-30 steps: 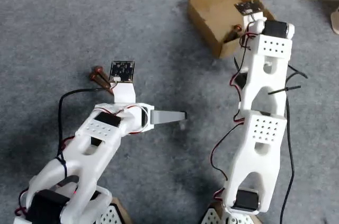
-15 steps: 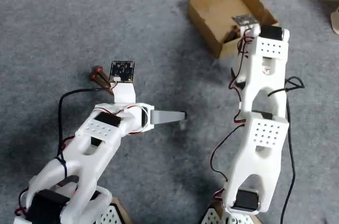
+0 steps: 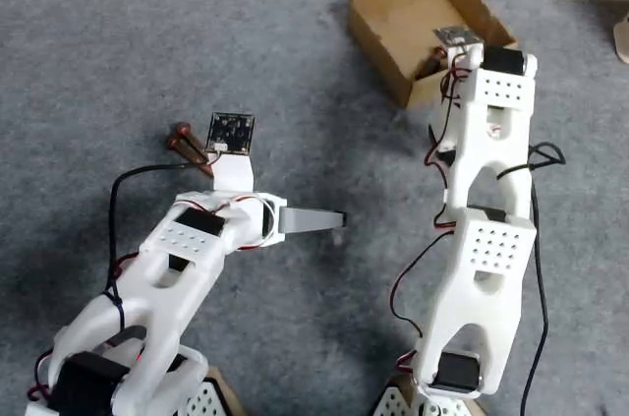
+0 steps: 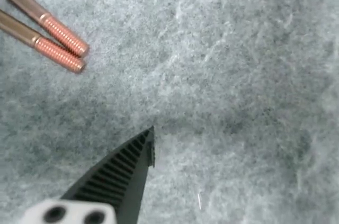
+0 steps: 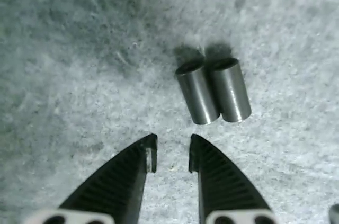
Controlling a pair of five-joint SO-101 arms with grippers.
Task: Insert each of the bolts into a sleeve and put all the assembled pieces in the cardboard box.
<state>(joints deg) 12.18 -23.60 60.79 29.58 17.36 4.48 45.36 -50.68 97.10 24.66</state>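
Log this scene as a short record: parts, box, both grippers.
part A: two copper-coloured threaded metal bolts, side by side on grey felt mat, ungripped
part B: two dark grey metal tube sleeves, side by side, empty
container: open brown cardboard box, far side
right gripper: open slightly, just short of sleeves, holding nothing
left gripper: open wide, near bolts, holding nothing

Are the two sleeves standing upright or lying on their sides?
Lying on their sides: both sleeves show their long walls and dark open ends, side by side on the grey surface.
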